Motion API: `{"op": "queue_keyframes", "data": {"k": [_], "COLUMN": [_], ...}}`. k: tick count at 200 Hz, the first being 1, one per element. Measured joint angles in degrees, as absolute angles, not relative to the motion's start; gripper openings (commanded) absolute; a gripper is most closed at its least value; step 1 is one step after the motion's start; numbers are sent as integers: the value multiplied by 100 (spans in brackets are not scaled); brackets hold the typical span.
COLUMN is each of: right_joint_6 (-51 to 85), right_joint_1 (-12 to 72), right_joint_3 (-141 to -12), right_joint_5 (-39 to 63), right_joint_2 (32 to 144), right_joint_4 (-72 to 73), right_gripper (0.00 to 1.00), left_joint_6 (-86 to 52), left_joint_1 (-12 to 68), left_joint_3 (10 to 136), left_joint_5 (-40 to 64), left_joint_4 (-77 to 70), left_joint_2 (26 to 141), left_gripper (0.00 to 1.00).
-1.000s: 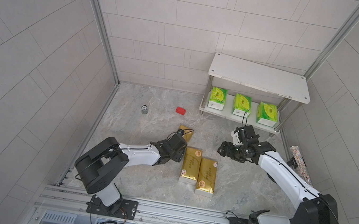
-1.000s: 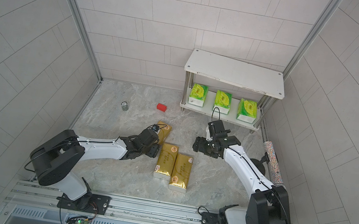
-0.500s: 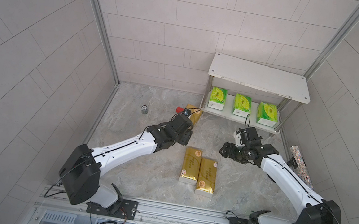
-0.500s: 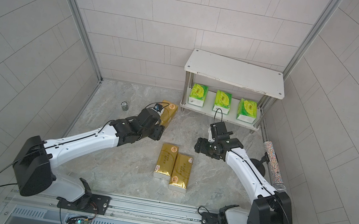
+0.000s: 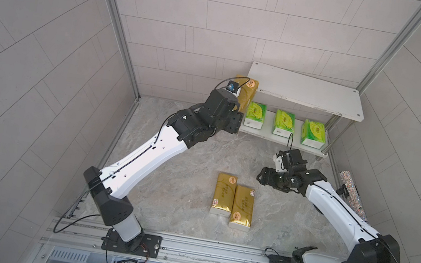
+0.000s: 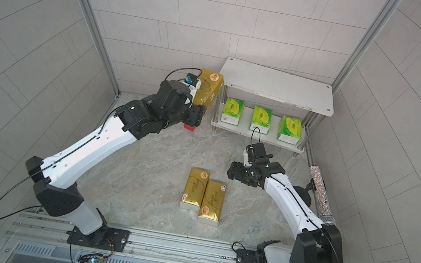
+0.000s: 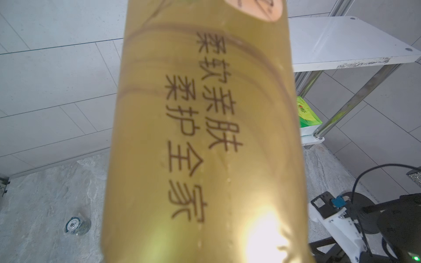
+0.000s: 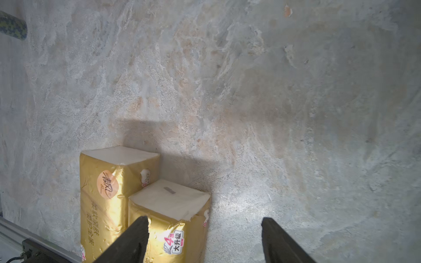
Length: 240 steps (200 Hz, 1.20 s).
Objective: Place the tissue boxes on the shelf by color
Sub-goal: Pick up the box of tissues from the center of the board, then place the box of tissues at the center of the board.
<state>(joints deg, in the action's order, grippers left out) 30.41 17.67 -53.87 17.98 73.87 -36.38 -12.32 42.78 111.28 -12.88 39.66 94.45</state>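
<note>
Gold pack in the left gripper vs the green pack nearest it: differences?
Colour: the gold pack is shiny gold, the green pack bright green-yellow. Size: the gold pack looks longer than the green pack. State: the gold pack is off the table, clamped in the left gripper; the green pack sits free on the lower tier of the shelf. Both are soft tissue packs.

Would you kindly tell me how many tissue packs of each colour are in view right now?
Green tissue packs: 3, all on the shelf
Gold tissue packs: 3, two on the table, one in the left hand
Total: 6
</note>
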Motion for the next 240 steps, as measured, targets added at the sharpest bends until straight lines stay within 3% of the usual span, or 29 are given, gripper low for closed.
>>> {"op": "queue_keyframes", "data": {"k": [74, 139, 180, 220, 240], "right_joint_6": [3118, 3426, 3522, 4355, 4810], "right_joint_1": [1861, 2473, 2248, 1140, 1100], "right_joint_3": [-5172, -5030, -5931, -6359, -6399], "right_joint_5": [1817, 1745, 1669, 2574, 2965], "right_joint_2": [7218, 7155, 6932, 6399, 6471], "right_joint_4": [-3374, -2803, -2679, -1802, -1356], "right_gripper": [81, 79, 80, 83, 83], "left_joint_6": [-696, -639, -937, -1313, -1647], "left_joint_1": [4278, 4150, 4064, 4064, 4064], "left_joint_3": [12831, 13069, 11821, 10333, 9929], "left_joint_5": [-1061, -1199, -969, -873, -1033], "left_joint_4": [3494, 3072, 3247, 3616, 3900], "left_joint_2": [11227, 11563, 10805, 9533, 9045], "left_gripper": [71, 71, 71, 71, 71]}}
